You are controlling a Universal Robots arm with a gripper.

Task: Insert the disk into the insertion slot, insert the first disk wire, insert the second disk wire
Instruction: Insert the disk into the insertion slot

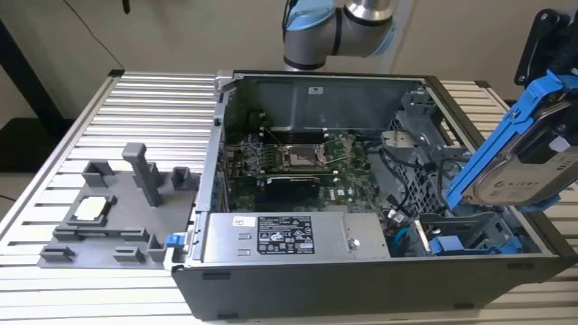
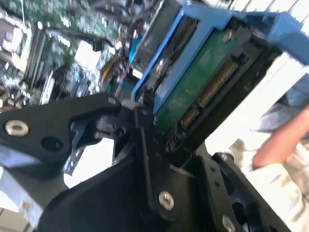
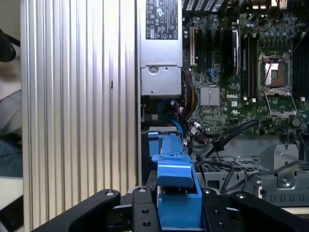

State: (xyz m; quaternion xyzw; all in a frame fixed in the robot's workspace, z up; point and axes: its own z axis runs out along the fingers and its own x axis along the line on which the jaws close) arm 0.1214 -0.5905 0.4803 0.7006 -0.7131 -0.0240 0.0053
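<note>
- Exterior view: the disk (image 1: 528, 166) hangs steeply tilted at the exterior view's right, above the insertion slot (image 1: 461, 227) of the open computer case (image 1: 361, 288) and not yet in it, probably to line it up.
- The gripper (image 3: 178, 205) pinches the disk's blue frame between black fingers (image 3: 142, 212).
- The arm (image 1: 334, 30) rises beyond the case's far wall.

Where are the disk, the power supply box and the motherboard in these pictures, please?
the disk (image 1: 526, 177): exterior view, on its silver face.
the power supply box (image 1: 284, 235): exterior view, on its label.
the motherboard (image 1: 354, 172): exterior view, on the green board.
</note>
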